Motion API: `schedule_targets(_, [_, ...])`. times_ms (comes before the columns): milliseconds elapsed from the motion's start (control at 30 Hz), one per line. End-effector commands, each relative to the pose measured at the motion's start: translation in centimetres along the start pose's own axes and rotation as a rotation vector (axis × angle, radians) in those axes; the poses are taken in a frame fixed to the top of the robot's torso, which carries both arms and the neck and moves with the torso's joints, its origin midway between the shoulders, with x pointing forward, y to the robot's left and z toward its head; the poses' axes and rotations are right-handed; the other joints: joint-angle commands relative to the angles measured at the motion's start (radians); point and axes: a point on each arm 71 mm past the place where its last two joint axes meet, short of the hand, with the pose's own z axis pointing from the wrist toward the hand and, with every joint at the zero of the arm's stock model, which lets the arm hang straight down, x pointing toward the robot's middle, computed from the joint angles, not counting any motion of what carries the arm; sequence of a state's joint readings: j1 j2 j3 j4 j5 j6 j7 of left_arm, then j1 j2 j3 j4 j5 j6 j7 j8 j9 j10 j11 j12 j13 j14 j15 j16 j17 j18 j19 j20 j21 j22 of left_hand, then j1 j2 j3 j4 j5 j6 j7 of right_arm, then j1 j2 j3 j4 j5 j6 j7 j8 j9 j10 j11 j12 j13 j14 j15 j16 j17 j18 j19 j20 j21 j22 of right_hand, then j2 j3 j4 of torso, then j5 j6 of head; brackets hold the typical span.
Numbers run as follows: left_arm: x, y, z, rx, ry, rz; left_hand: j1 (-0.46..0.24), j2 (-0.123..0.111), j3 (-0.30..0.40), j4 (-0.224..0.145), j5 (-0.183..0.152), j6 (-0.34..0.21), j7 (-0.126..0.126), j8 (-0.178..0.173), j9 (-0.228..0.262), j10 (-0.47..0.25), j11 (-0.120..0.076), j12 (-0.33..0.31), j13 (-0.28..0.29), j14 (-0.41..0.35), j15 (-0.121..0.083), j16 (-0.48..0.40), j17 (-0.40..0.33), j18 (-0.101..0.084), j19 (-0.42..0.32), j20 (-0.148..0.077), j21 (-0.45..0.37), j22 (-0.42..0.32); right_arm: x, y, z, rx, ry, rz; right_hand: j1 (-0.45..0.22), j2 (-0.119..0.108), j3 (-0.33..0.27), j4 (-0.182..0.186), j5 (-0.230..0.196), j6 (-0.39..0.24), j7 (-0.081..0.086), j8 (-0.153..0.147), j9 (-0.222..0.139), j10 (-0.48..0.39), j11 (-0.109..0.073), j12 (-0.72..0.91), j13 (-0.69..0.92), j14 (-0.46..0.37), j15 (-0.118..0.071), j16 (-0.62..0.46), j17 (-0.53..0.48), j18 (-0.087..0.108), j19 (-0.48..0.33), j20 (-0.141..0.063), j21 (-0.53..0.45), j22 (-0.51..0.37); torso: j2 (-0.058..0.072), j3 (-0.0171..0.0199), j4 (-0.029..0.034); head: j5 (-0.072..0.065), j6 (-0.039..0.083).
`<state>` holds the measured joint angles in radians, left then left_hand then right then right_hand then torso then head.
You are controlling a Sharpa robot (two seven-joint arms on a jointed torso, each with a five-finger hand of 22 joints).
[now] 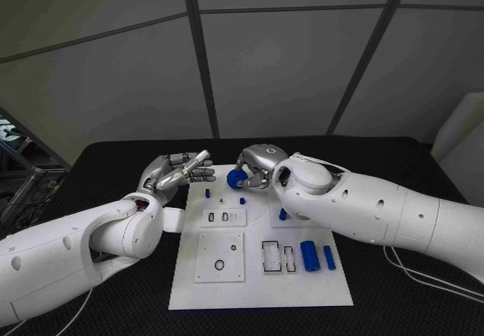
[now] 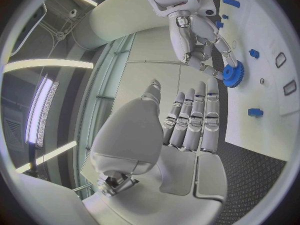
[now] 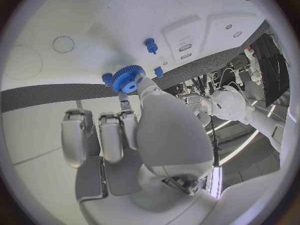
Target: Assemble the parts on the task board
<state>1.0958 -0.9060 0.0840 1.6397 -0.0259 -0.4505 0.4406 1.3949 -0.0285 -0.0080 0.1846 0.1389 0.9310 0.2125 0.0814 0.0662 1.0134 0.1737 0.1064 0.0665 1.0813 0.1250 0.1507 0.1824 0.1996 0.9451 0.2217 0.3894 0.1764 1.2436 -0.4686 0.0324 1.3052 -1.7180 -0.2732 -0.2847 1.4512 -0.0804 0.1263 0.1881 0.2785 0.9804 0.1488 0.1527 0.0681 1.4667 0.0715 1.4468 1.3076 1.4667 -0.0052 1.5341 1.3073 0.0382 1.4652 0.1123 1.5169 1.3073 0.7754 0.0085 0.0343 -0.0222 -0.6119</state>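
In right hand, blue gear

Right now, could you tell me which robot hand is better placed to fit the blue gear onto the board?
The right robot hand: it already holds the blue gear over the far end of the white board. The left robot hand is beside it, holding nothing.

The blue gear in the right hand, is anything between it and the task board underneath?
Nothing visible. The right hand pinches the blue gear over the far end of the task board; small blue pegs stand nearby, beside it. The left hand hangs open, off to the side.
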Motion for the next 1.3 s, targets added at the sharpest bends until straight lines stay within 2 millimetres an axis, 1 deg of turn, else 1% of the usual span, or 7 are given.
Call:
schedule_targets(33, [0.14, -0.22, 0.03, 0.013, 0.007, 0.001, 0.001, 0.006, -0.002, -0.004, -0.005, -0.001, 0.006, -0.005, -0.001, -0.006, -0.002, -0.005, -0.001, -0.005, -0.001, -0.005, 0.001, -0.019, -0.004, 0.004, 0.003, 0.0, -0.02, 0.13, 0.13, -0.015, 0.003, -0.023, -0.003, -0.006, 0.007, -0.001, -0.003, -0.002, 0.004, -0.002, 0.001, 0.011, -0.005, -0.004, 0.13, 0.086, 0.001, 0.005, 0.182, -0.014, 0.027, -0.005, 0.006, 0.162, -0.001, 0.0, -0.0006, 0.0, -0.002])
schedule_targets(633, [0.24, -0.23, 0.05, 0.012, 0.011, -0.001, 0.001, 0.006, -0.002, -0.004, -0.005, -0.001, 0.006, -0.005, -0.001, -0.006, -0.002, -0.005, -0.001, -0.005, -0.001, -0.005, 0.001, -0.019, -0.004, 0.004, 0.003, 0.0, 0.76, 0.15, 0.76, -0.006, 0.057, -0.04, -0.028, -0.026, 0.013, -0.002, -0.031, -0.039, 0.012, -0.034, -0.002, -0.009, 0.003, -0.031, 0.106, 0.085, 0.008, 0.002, 0.176, -0.011, 0.017, 0.002, 0.0, 0.151, -0.001, 0.0009, -0.0013, 0.003, -0.004])
schedule_targets(800, [0.26, -0.21, 0.07, 0.011, 0.011, -0.001, 0.002, 0.007, -0.002, -0.006, -0.005, 0.0, 0.006, -0.005, 0.0, -0.005, -0.002, -0.005, -0.001, -0.005, -0.001, -0.005, 0.002, -0.019, -0.004, 0.004, 0.004, 0.0, 0.67, 0.08, 0.82, -0.001, 0.039, -0.035, -0.052, -0.044, 0.006, 0.008, -0.076, -0.096, 0.013, -0.074, -0.004, -0.016, 0.005, -0.039, 0.099, 0.084, 0.011, 0.001, 0.174, -0.008, 0.009, 0.005, -0.006, 0.141, -0.001, 0.0007, -0.0015, 0.002, -0.005])
schedule_targets(933, [0.3, -0.2, 0.07, 0.009, 0.014, -0.002, 0.002, 0.007, -0.002, -0.006, -0.005, 0.0, 0.006, -0.005, 0.0, -0.005, -0.002, -0.005, -0.001, -0.005, -0.001, -0.005, 0.002, -0.019, -0.004, 0.004, 0.004, 0.0, 0.64, 0.05, 0.86, 0.004, 0.032, -0.033, -0.062, -0.065, 0.003, 0.031, -0.094, -0.221, 0.015, -0.097, -0.01, -0.019, 0.007, -0.044, 0.094, 0.084, 0.012, 0.0, 0.175, -0.008, 0.007, 0.007, -0.007, 0.14, -0.001, 0.0011, -0.0014, 0.002, -0.004])
schedule_targets(1133, [0.31, -0.19, 0.07, 0.008, 0.013, -0.002, 0.002, 0.007, -0.002, -0.006, -0.005, 0.0, 0.006, -0.005, 0.0, -0.005, -0.002, -0.005, -0.001, -0.005, -0.001, -0.005, 0.002, -0.019, -0.004, 0.004, 0.004, 0.0, 0.77, 0.0, 0.84, 0.007, 0.049, -0.027, -0.104, -0.056, 0.0, 0.081, -0.07, -0.119, 0.016, -0.078, 0.004, -0.016, 0.008, -0.041, 0.097, 0.085, 0.014, 0.001, 0.177, -0.008, 0.009, 0.008, -0.007, 0.141, -0.001, 0.0009, -0.0011, 0.002, -0.005])
schedule_targets(1167, [0.3, -0.19, 0.07, 0.008, 0.013, -0.002, 0.001, 0.007, -0.003, -0.006, -0.005, 0.0, 0.007, -0.005, 0.0, -0.005, -0.002, -0.005, -0.001, -0.004, -0.001, -0.006, 0.003, -0.019, -0.004, 0.004, 0.004, 0.0, 0.82, -0.02, 0.83, 0.007, 0.057, -0.022, -0.134, -0.044, -0.002, 0.1, -0.044, -0.109, 0.015, -0.076, 0.005, -0.015, 0.008, -0.039, 0.099, 0.085, 0.014, 0.002, 0.178, -0.008, 0.009, 0.008, -0.007, 0.142, -0.001, 0.0009, -0.0011, 0.002, -0.005])
schedule_targets(1300, [0.28, -0.19, 0.06, 0.008, 0.012, -0.002, 0.001, 0.007, -0.003, -0.006, -0.005, 0.0, 0.007, -0.005, 0.0, -0.005, -0.002, -0.005, -0.001, -0.004, -0.001, -0.006, 0.003, -0.019, -0.004, 0.004, 0.004, 0.0, 0.95, -0.12, 0.79, 0.01, 0.076, -0.018, -0.2, -0.012, -0.002, 0.103, -0.003, -0.094, 0.014, -0.075, 0.005, -0.013, 0.007, -0.036, 0.102, 0.085, 0.013, 0.002, 0.18, -0.008, 0.01, 0.008, -0.007, 0.143, -0.001, 0.0009, -0.0015, 0.003, -0.004])
